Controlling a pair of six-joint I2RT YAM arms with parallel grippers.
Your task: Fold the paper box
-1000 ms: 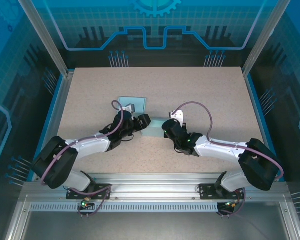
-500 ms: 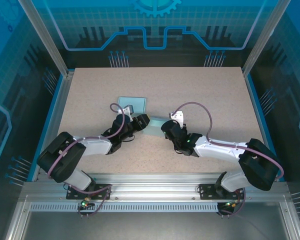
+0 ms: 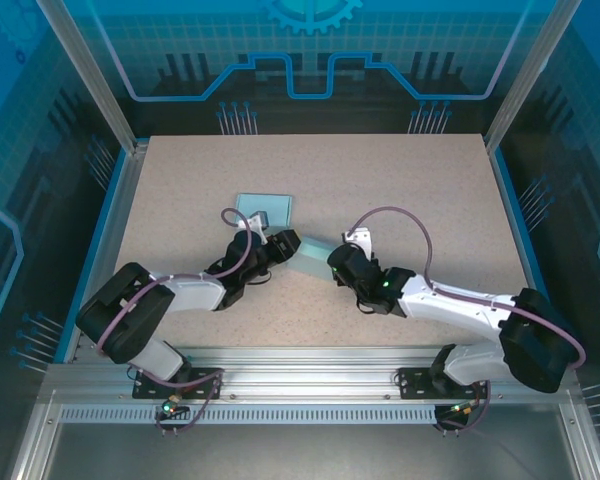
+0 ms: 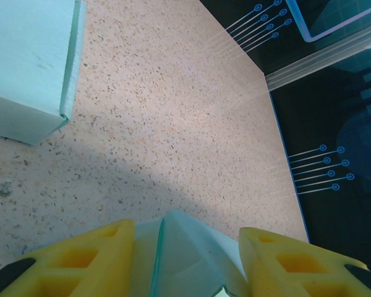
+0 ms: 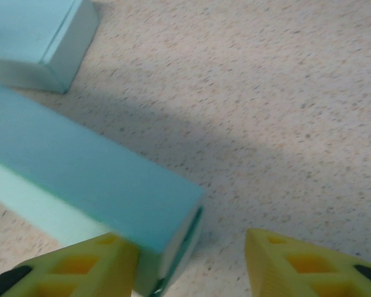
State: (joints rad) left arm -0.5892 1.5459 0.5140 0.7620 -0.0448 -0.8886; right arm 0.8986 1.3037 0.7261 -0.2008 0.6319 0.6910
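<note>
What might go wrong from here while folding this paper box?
The right gripper stands open with the end of the paper box beside just one finger, so closing may shove it sideways. The left gripper straddles a thin folded edge that could crumple. The second box lies close and might get bumped.

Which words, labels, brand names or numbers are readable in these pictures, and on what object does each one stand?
None. The paper box, the flat box and the table are unprinted; the back wall carries only line patterns and a gear shape.
</note>
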